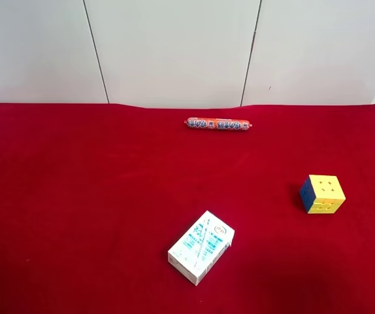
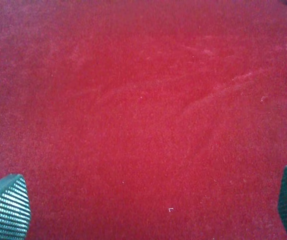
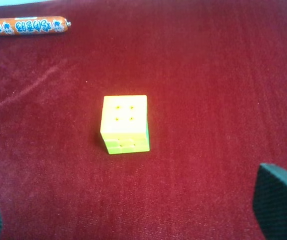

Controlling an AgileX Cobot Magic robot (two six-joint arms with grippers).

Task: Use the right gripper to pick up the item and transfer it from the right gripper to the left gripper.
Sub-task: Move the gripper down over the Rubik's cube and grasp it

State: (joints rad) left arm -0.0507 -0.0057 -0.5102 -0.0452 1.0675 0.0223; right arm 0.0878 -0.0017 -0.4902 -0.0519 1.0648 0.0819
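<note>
Fingers of your right gripper (image 3: 133,210) and left gripper (image 2: 148,206) stand wide apart and empty, while the small yellow-and-blue plastic puzzle cube (image 1: 323,194) sits on the red velvet cloth (image 1: 76,196), before the right gripper, untouched.

The table (image 1: 76,196) is plain deep red. The puzzle cube (image 1: 323,193) shows yellow and blue faces. The sausage stick (image 1: 218,123) is orange with pale blue-white print. The carton (image 1: 201,247) is white with teal markings.
</note>
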